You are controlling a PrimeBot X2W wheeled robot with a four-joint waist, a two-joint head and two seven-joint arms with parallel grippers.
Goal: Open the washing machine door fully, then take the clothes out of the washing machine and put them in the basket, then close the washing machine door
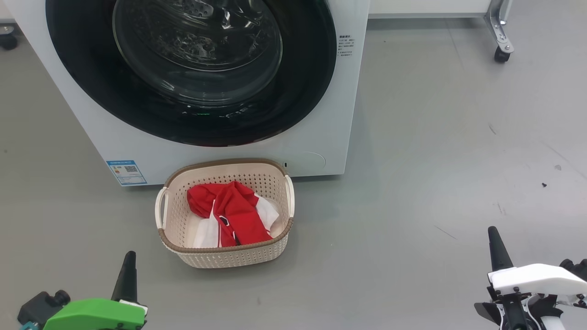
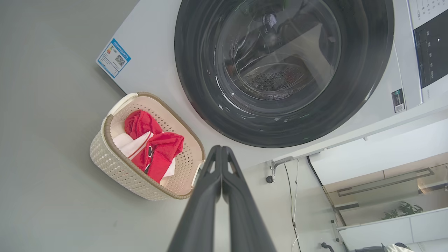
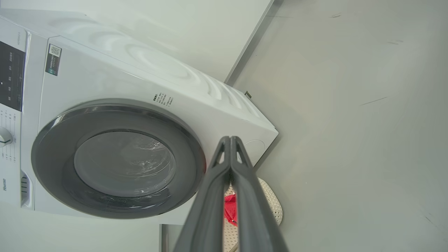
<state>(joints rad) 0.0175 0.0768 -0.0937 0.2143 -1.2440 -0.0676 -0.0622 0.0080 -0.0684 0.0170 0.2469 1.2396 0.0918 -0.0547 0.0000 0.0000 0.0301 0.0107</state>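
I held the left gripper (image 1: 130, 257) and right gripper (image 1: 493, 233) low and well back, fingers pressed together on nothing. The clothes (image 1: 231, 213) lay in the basket (image 1: 229, 251) before the washing machine (image 1: 316, 119), and the washing machine door (image 1: 197, 55) sat shut. I judged the job done.

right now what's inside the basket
Inside the basket lie the clothes: red fabric with white panels, heaped toward its middle and right. Whatever is under that heap is covered, so I cannot tell if more lies beneath.
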